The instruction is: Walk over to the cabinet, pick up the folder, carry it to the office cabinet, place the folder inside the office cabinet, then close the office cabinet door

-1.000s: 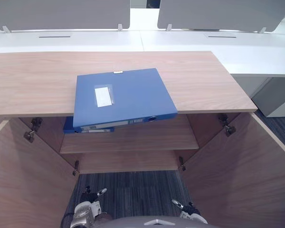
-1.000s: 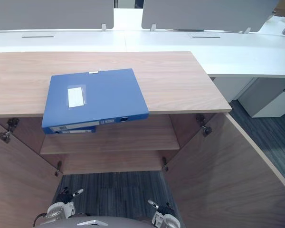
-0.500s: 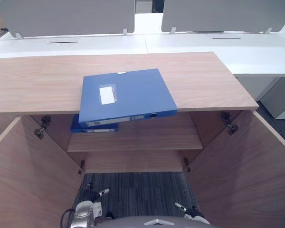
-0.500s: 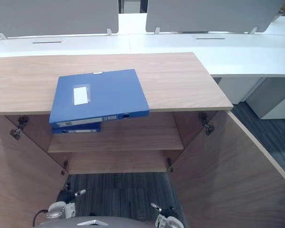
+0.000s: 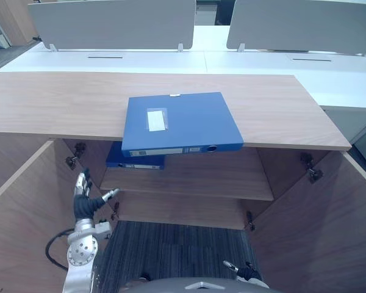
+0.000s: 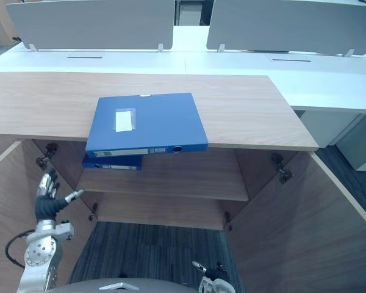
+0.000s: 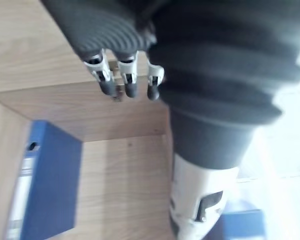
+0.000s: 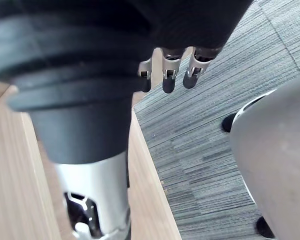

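Left hand (image 5: 84, 196) shows upright in our left eye view, fingers straight and spread, empty, beside the open left door (image 5: 21, 232). There we see the blue folder (image 5: 180, 121) flat on the cabinet top (image 5: 49, 104), its spine facing us, running side to side and overhanging the front edge. A second folder (image 5: 136, 162) lies on the shelf (image 5: 232, 180) below. Our right wrist view adds the right hand (image 8: 169, 75), fingers loose and empty over carpet (image 8: 215, 165).
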